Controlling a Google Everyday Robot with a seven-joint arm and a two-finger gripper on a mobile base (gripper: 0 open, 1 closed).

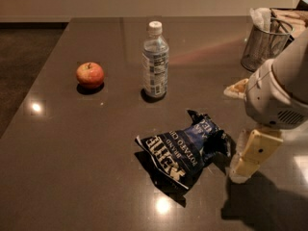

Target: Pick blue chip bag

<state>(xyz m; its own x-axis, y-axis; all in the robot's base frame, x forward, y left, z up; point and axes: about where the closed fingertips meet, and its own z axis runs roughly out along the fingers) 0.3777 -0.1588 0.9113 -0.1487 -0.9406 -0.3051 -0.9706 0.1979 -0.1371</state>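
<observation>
Hand, cream plastic block under a rounded white wrist housing, sits low at 4 o'clock of the view, well above the glossy dark brown surface. Its state can't be told from this angle. Blue chip bag, crumpled dark navy foil with white block lettering, lies flat near mid-surface, directly at 9 o'clock from the hand. The bag's near end is just beside the hand in the view, but lower; not touching. The bag's long axis runs roughly 8 o'clock to 2 o'clock, so the hand faces the puffed, crumpled 2 o'clock end rather than a long side. Judgement: the coming move is a short shift down and toward 9 o'clock, closing across the narrow width of that raised end. Clear plastic water bottle with white cap stands upright at 11 o'clock from the bag, well apart. Red apple is farther out at 10 o'clock. Wire mesh cup stands at 1 o'clock, behind the wrist. None of these lie between hand and bag.
</observation>
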